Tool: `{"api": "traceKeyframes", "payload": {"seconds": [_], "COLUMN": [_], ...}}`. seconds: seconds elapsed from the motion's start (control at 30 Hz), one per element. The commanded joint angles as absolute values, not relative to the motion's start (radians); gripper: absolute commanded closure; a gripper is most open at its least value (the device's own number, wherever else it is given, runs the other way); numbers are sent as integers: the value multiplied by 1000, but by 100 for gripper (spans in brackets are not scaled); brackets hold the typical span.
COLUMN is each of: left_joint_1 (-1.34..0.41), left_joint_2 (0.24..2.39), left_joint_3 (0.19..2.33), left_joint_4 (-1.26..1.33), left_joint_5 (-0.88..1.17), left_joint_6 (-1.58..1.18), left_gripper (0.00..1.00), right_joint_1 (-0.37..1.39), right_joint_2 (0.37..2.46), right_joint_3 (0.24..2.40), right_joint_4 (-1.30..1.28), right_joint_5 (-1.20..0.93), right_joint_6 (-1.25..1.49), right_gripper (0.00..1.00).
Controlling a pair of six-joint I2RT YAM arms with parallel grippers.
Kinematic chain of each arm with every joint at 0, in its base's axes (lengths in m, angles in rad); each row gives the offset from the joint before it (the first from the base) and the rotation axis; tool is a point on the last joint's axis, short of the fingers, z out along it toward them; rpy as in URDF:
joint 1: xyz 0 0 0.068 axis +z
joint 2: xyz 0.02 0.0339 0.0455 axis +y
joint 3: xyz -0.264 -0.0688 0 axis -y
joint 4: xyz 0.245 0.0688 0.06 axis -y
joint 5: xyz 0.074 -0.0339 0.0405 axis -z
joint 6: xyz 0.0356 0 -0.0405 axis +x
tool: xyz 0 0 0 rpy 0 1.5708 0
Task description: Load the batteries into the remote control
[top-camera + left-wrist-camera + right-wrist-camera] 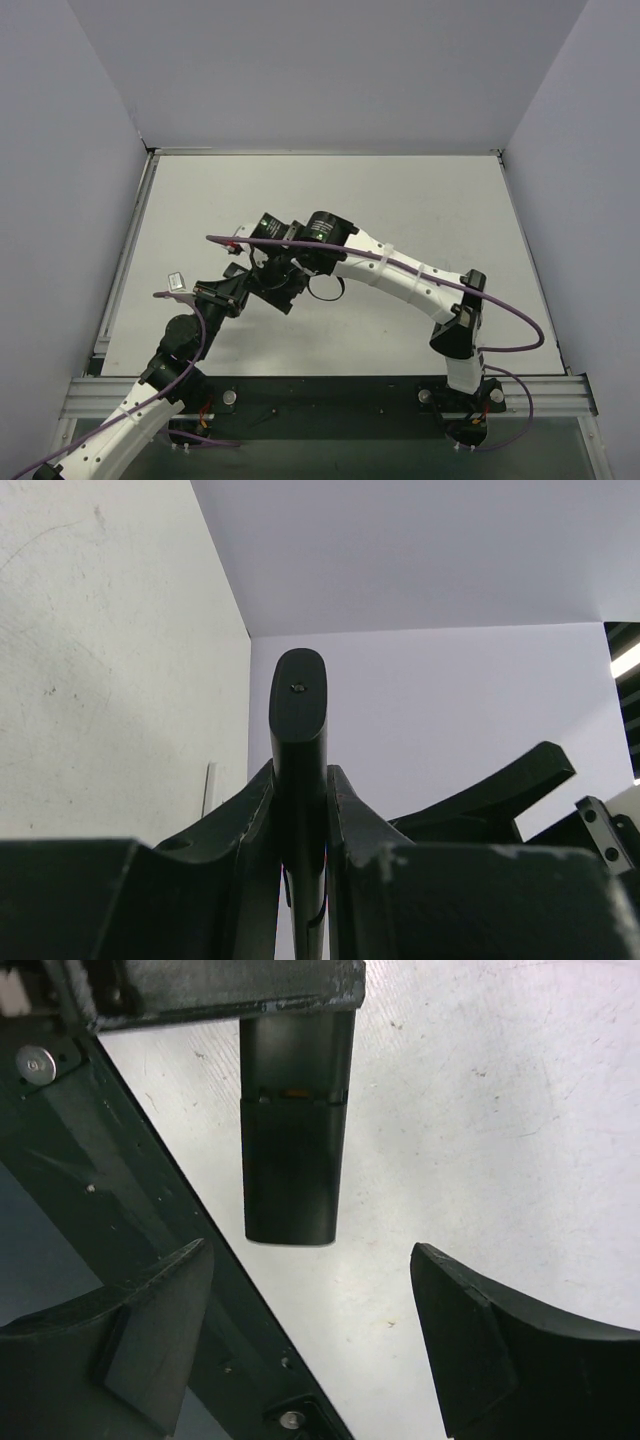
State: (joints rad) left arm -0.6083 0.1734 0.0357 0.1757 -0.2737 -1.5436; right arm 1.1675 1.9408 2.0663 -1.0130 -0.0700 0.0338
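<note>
- Left gripper [300, 785], closest to the lens in the left wrist view, is clenched on a slim black remote [298, 705]. Its dark fingers [245, 825] press both long sides, and the remote's rounded free end juts away from the camera.
- Small pale object [177, 282] is mounted on the left arm [130, 430] at its wrist. It is too small to identify.
- In the right wrist view, the remote reaches out from under the left gripper's black body, over the scuffed tabletop. A seam crosses it just beyond the grip, with an orange glint in the gap. Whether batteries sit behind that seam cannot be told.
- Right gripper [310, 1260] is released. Its two fingers [150, 1330] stand wide apart, one to each side below the remote's free end, touching nothing.
- From above, both grippers meet over the left half of the tabletop. The right arm [400, 280] arches in from its base at the near edge on the right.
</note>
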Motion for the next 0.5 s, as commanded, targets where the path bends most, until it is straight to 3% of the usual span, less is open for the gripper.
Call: {"api": "traceKeyframes", "payload": {"seconds": [0.0, 0.33, 0.47], "left_joint_1": [-612, -612, -612], "left_joint_2": [178, 212, 229], "left_joint_3": [-17, -6, -6], "left_joint_4": [224, 250, 270], "left_joint_5": [-245, -193, -175], "left_joint_6": [-1563, -1563, -1562], "left_gripper": [100, 100, 100], "right_joint_1": [1174, 1170, 1170], "right_joint_2": [1775, 1560, 1566], "right_joint_3": [1979, 1665, 1646], "right_joint_4": [-991, -830, -815], "right_joint_5": [-77, -357, -422], "right_joint_6": [-165, -785, -883], "right_gripper": [25, 27, 29]}}
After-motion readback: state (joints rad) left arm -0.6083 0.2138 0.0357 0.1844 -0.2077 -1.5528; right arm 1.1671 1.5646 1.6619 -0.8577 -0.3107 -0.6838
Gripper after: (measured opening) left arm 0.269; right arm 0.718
